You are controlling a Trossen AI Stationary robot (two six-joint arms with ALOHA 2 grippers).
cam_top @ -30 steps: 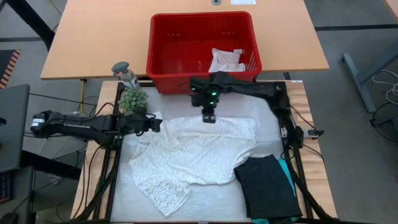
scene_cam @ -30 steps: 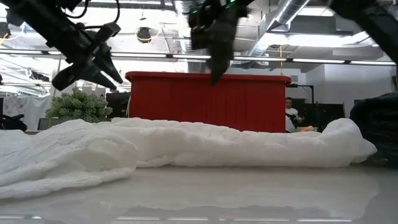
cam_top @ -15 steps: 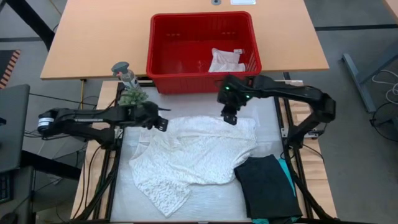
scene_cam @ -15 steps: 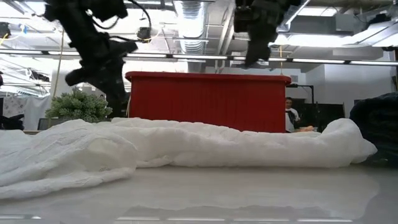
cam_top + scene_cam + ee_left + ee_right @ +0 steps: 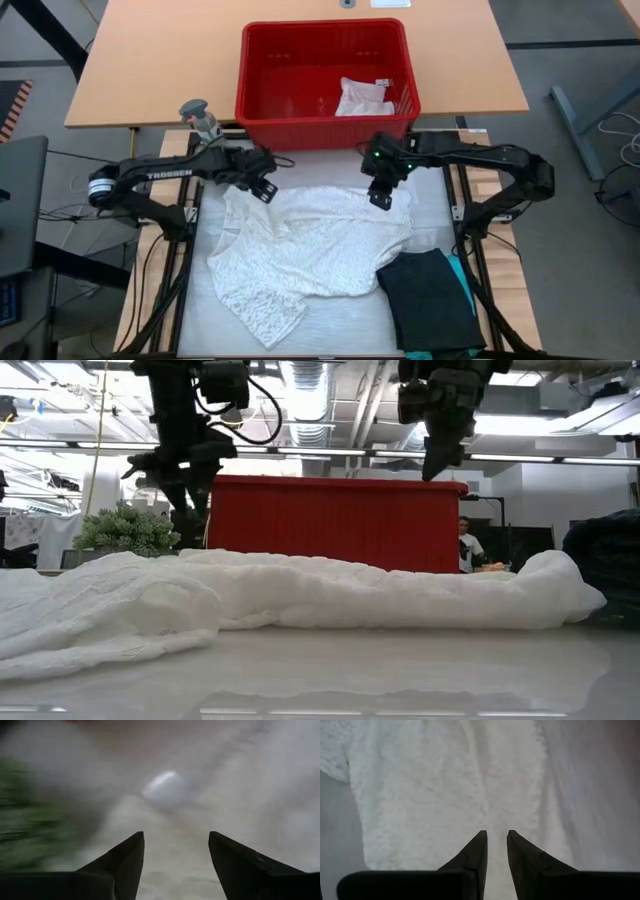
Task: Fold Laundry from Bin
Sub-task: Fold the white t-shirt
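Here the white bench [image 5: 330,320] carries a large white lacy top [image 5: 310,245], spread out flat across its middle, wrinkled, with one corner trailing toward the near left edge. In the low view the top [image 5: 300,595] lies as a long, low ridge of cloth. Behind it, on the wooden bench [image 5: 150,60], stands the red bin [image 5: 325,125], its slotted wall rising behind the cloth in the low view [image 5: 335,525]. Inside the bin, against its right wall, lies a small white cloth [image 5: 363,97]. At the near right corner of the white bench sits a folded black garment [image 5: 430,300], with a strip of teal garment [image 5: 467,285] showing along its right edge.

The left gripper [image 5: 266,190] hangs above the far left corner of the lacy top, clear of the cloth in the low view [image 5: 185,515]; its jaws stand apart and hold nothing. The right gripper [image 5: 380,198] hovers over the far right edge of the top, high above it in the low view [image 5: 437,460]; its jaws are nearly together, a narrow gap between them, empty. A small green plant [image 5: 125,530] stands at the left, beyond the cloth.
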